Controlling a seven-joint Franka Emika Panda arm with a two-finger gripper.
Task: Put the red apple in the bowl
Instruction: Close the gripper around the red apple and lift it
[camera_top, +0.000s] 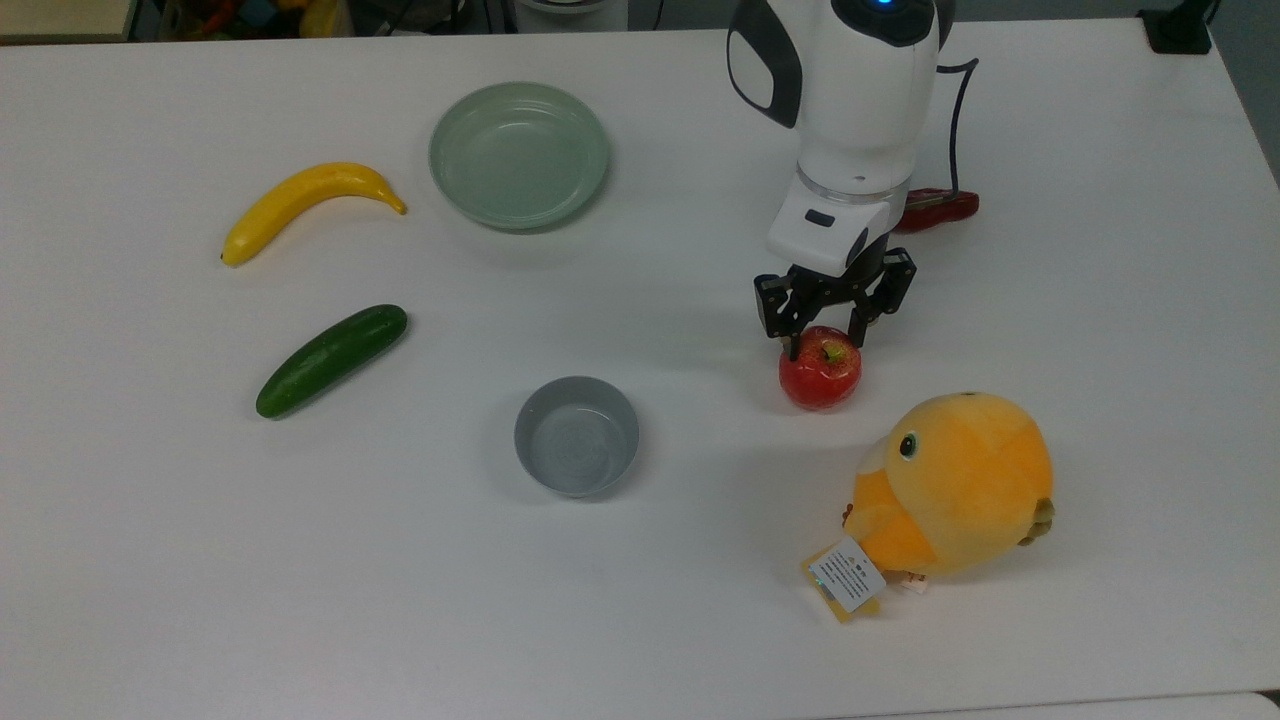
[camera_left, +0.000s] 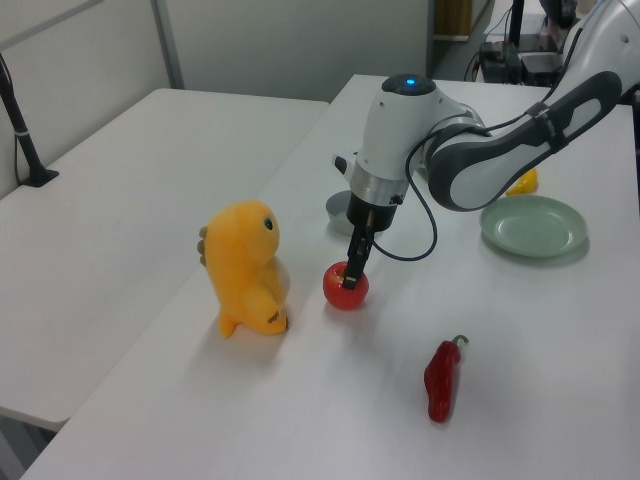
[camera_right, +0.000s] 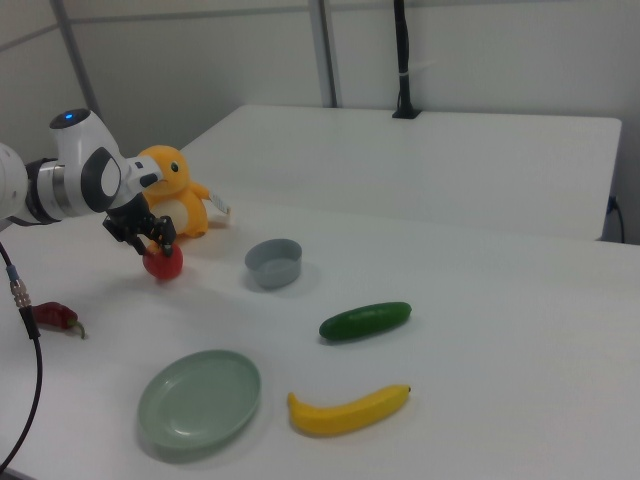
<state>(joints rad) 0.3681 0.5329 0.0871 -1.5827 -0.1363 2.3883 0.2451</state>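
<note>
red apple (camera_top: 821, 370) on the white table (camera_top: 640, 560), beside the yellow plush bird (camera_top: 950, 485) and apart from the grey-blue bowl (camera_top: 577, 435). fingers (camera_top: 792, 345) low around the apple's top, one on each side, touching or nearly so; hard to tell if squeezing yet. red chili (camera_left: 439, 380) lying farther off.

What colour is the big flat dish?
The dish is pale green, clearest in the top view.
</note>
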